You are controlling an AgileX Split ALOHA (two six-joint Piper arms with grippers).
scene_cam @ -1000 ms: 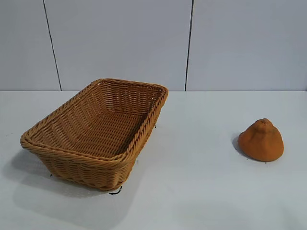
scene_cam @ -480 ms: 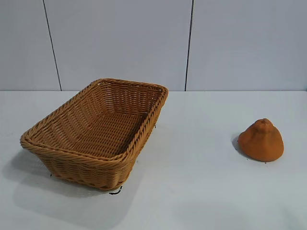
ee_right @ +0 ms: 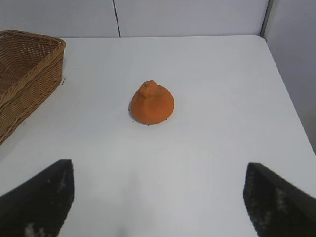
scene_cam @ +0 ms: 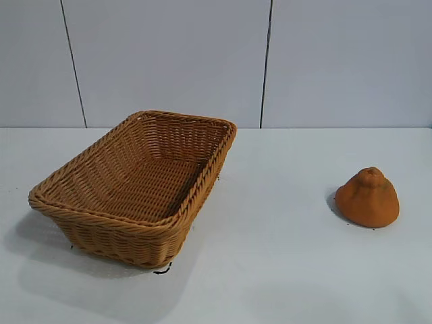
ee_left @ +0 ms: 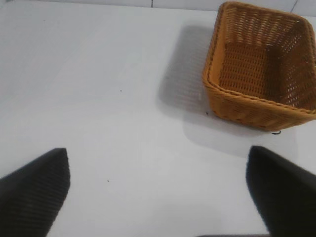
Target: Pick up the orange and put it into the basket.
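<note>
The orange point(scene_cam: 368, 198), a burnt-orange dome with a knobbly top, rests on the white table at the right. In the right wrist view the orange point(ee_right: 152, 103) lies well ahead of my right gripper point(ee_right: 159, 165), which is open with only bare table between its dark fingers point(ee_right: 42, 197). The tan wicker basket point(scene_cam: 67, 206) stands at the left with nothing inside it. My left gripper point(ee_left: 158, 150) is open over bare table, and the basket point(ee_left: 212, 86) sits some way off from it. Neither arm shows in the exterior view.
The white table point(scene_cam: 270, 256) meets a pale panelled wall point(scene_cam: 169, 61) at the back. In the right wrist view the table's edge point(ee_right: 289, 94) runs close beyond the orange. A wide stretch of tabletop separates basket and orange.
</note>
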